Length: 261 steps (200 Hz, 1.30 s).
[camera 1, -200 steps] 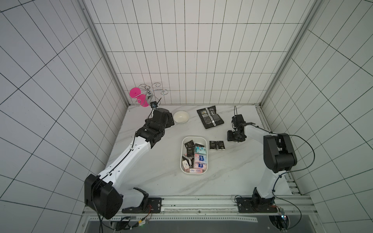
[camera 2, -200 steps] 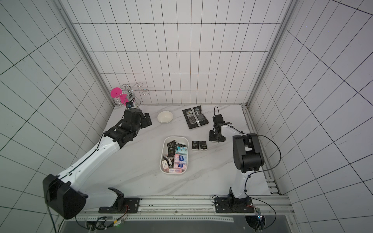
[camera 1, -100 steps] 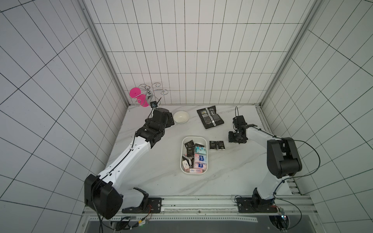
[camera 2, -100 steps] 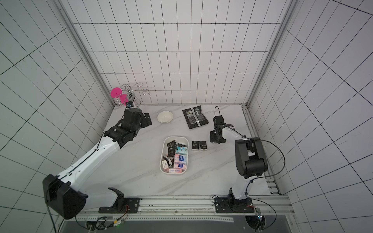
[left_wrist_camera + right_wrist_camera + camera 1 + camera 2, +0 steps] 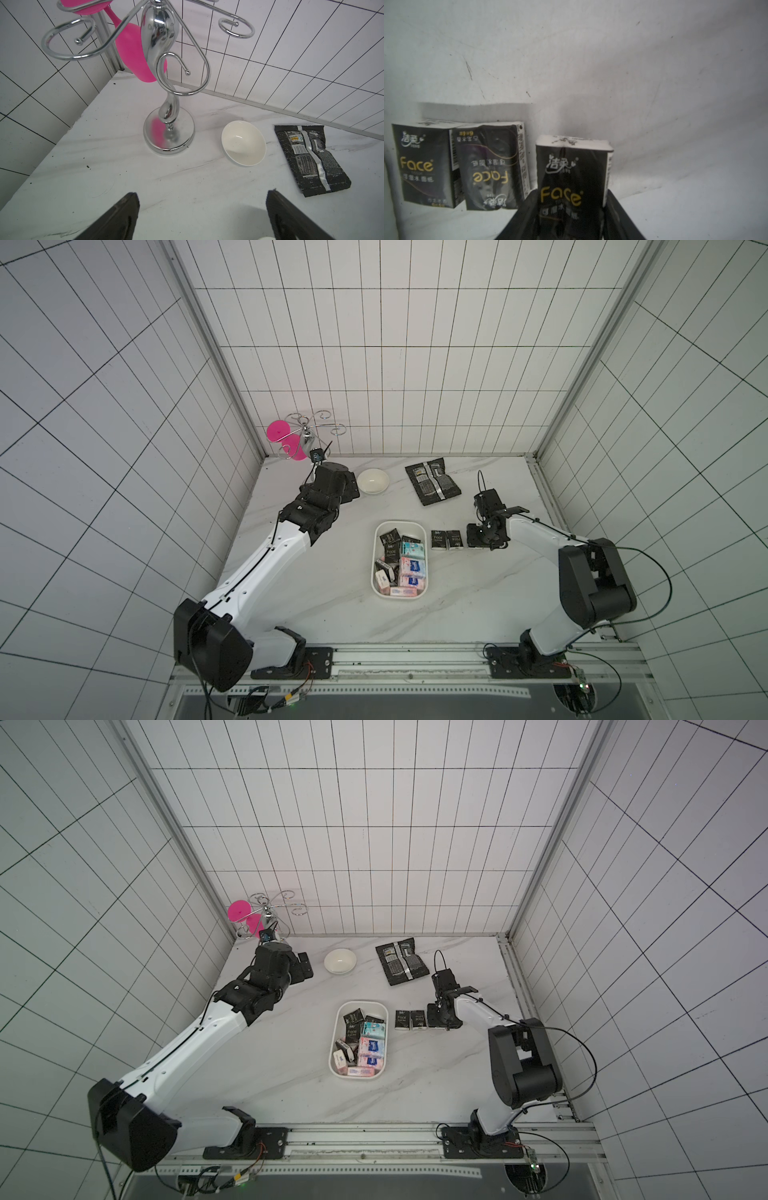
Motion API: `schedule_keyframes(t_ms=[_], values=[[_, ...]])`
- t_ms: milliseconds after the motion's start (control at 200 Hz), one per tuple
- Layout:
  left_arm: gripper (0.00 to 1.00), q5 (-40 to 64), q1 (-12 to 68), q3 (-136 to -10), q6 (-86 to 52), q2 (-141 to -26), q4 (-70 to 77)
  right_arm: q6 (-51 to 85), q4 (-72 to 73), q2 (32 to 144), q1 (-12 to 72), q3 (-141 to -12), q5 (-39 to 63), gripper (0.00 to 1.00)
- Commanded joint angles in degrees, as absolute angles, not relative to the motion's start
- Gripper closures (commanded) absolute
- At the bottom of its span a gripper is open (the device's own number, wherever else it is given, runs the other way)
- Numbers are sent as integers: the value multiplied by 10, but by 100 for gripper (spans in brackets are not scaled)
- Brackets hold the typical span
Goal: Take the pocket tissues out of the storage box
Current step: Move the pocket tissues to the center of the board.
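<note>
One pocket tissues packet [image 5: 572,176] gripped between right hand [image 5: 571,194] fingers.

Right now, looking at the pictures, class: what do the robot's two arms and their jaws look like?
The left arm and right arm match: smooth white shells on the long links, bulky black housings at the joints and wrists, black bases bolted to a silver rail. Thin black cables loop out beside the right arm's elbow. The jaws are flat, dark, tapered plates.
</note>
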<state>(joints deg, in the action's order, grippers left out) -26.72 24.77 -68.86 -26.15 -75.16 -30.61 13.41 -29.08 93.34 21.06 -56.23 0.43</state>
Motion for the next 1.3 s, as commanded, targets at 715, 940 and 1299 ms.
schedule_keyframes(t_ms=[715, 940, 1299], values=[[1, -273, 256, -694, -268, -746, -299, 126, -277, 971, 233, -570, 23, 51], [1, -275, 256, -691, -267, -745, -299, 123, -276, 975, 232, -572, 13, 49], [1, -278, 257, -689, -266, -742, -300, 121, -283, 966, 233, -584, 6, 45]])
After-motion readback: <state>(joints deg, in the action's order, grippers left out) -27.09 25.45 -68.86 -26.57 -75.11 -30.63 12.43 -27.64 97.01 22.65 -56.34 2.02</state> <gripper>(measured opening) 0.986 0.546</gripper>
